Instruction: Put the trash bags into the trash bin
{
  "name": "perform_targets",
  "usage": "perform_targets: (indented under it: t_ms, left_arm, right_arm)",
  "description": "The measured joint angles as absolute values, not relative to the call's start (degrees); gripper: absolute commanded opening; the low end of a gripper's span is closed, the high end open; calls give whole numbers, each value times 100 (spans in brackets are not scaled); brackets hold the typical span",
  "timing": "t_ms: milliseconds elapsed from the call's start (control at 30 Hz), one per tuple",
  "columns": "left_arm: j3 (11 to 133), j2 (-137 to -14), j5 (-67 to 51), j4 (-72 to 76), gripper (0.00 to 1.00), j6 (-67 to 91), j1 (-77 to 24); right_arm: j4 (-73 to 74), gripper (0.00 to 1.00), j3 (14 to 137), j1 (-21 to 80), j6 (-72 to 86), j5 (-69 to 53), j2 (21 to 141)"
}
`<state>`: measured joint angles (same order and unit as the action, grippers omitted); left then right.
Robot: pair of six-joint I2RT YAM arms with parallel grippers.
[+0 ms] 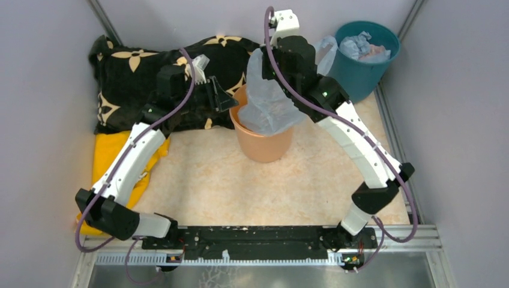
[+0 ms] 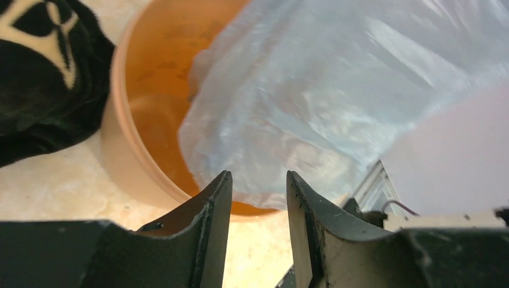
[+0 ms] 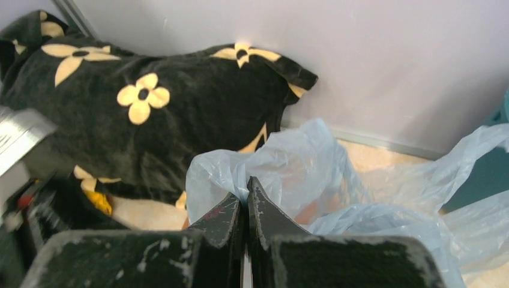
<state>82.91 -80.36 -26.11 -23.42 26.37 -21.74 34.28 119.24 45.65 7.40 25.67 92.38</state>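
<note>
Pinching the trash bag (image 3: 300, 162) near its top with the right gripper (image 3: 245, 189), jaws pressed tight together on a fold of the pale blue film. Holding it up over the trash bin (image 1: 264, 147), with the long axis running roughly top to bottom: lower bulk sagging inside the bin's mouth, upper part standing well above the rim.

Hovering just beside the bin's left rim with the left gripper (image 2: 258, 177), fingers partly apart and gripping nothing, only a bare gap between them. Pointing straight at the bag's lower bulk, just past the fingertips and across the near rim.

Judging the left arm nearer to that loose lower part, the right nearer to the top. Needing, probably, 1 push downward and inward from the left side, or a release from above, to settle the film fully inside. Risking a springy rebound, the film being light and crinkly.

Showing more pale blue film at the teal bucket (image 1: 360, 72) in the far right corner, so likely handling 1 of 2 bags here. Lying behind and to the left of the bin: a black flowered cloth (image 1: 138, 72) and a yellow cloth (image 1: 108, 156).
</note>
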Motion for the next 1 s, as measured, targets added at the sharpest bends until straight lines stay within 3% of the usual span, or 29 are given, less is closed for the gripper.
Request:
perform_targets:
  t_ms: [333, 767, 1000]
  left_arm:
    - [7839, -7384, -3393, -2272, 42, 2871, -2174]
    - [7677, -7585, -3529, -1787, 40, 3262, -2781]
    - [7502, -7953, -2958, -1518, 38, 3454, -3151]
  right_arm:
    - [3542, 0, 13032, 4222, 666, 2137, 10182]
    - [3468, 0, 13109, 4060, 703, 1745, 10560]
    - [3107, 0, 11587, 4060, 974, 1422, 9939]
